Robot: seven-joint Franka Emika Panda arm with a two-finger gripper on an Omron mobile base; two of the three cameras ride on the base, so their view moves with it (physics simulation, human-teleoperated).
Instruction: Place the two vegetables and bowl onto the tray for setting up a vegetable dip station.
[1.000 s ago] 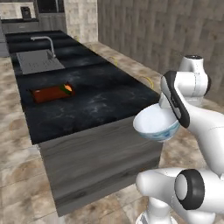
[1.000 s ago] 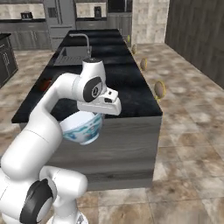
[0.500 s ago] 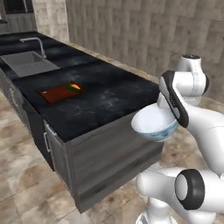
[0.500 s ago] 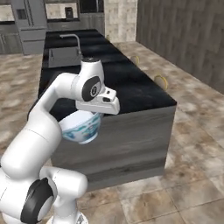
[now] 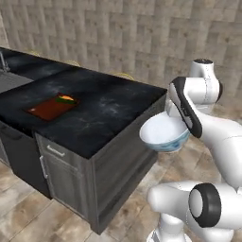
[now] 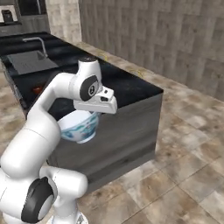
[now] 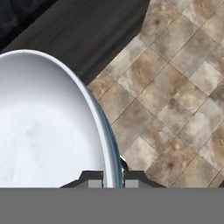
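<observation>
Base has driven on since half a second ago, both base views shifted; arm still folded, tool point(image 7: 113, 180) clamped on rim of deep white blue-patterned bowl point(image 5: 163, 133), held beyond end of dark surface point(image 5: 106, 111); reddish-brown wooden tray point(image 5: 49, 108) carries the vegetables.

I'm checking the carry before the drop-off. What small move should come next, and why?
Probably carry the bowl up over the counter toward the tray: the gripper is shut on its rim, it hangs off the counter's end above the floor, and the carrot and cucumber already lie there.
</observation>
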